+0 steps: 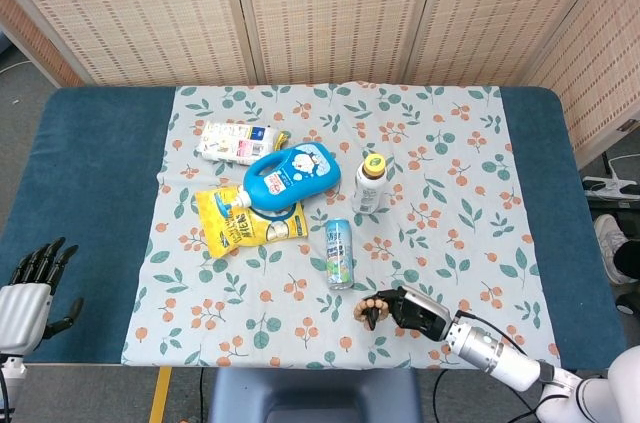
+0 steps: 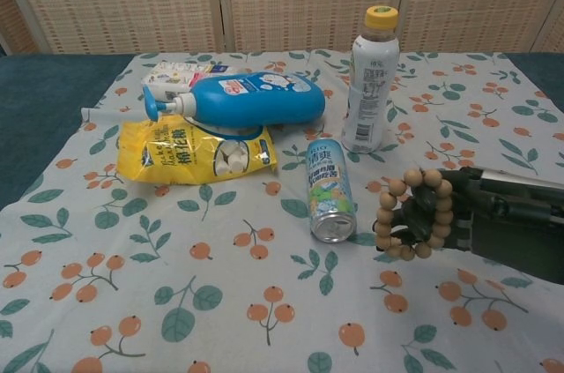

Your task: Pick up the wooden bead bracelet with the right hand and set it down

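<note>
Chest view shows the right hand point(image 2: 493, 223) at about 4 o'clock, fingers curled through the bracelet point(image 2: 412, 213), holding it well above the cloth point(image 2: 264, 320). Beside it toward 9 o'clock lies a can point(image 2: 328, 190); farther, toward 12, a bottle point(image 2: 370, 80) stands. The left hand point(image 1: 28, 288) rests at 8 o'clock, holding nothing, fingers slightly spread.

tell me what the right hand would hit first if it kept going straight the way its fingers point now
Probably nothing on the table. The right hand, holding the bead bracelet, points left across the cloth, and the lying can's open end is lower down. Depth is unclear, so it might pass in front of it.
</note>
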Robot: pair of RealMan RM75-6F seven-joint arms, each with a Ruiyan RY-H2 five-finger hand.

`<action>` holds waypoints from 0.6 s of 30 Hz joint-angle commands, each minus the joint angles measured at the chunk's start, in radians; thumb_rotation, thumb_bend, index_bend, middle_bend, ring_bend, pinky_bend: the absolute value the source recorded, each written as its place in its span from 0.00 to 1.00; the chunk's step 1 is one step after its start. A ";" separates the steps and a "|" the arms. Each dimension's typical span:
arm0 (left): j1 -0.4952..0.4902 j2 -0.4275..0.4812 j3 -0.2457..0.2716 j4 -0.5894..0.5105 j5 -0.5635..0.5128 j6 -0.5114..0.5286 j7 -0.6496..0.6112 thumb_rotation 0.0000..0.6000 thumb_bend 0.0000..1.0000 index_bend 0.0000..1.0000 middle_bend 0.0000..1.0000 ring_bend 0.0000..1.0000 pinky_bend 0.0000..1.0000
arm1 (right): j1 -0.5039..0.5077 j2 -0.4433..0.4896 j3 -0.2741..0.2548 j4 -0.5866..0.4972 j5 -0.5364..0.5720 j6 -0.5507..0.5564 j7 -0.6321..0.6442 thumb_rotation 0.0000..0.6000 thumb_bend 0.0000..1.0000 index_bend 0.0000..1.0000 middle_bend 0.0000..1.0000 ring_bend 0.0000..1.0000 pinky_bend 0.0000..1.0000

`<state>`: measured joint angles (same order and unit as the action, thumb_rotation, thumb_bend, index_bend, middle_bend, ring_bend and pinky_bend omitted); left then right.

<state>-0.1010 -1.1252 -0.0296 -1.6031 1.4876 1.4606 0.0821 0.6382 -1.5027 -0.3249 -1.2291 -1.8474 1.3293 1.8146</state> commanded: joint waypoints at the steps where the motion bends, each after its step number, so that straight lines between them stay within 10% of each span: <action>1: 0.000 0.001 0.000 0.000 0.001 0.000 -0.001 1.00 0.40 0.09 0.00 0.00 0.12 | -0.007 -0.002 0.004 0.001 0.008 0.001 -0.028 0.85 1.00 0.52 0.53 0.23 0.24; 18: 0.000 0.002 0.001 -0.003 0.001 -0.003 -0.005 1.00 0.40 0.10 0.00 0.00 0.13 | -0.075 0.051 0.105 0.015 0.226 -0.107 -0.275 1.00 1.00 0.63 0.60 0.29 0.28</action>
<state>-0.1014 -1.1232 -0.0287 -1.6060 1.4882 1.4577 0.0772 0.5712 -1.4601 -0.2340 -1.2301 -1.6497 1.2417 1.5729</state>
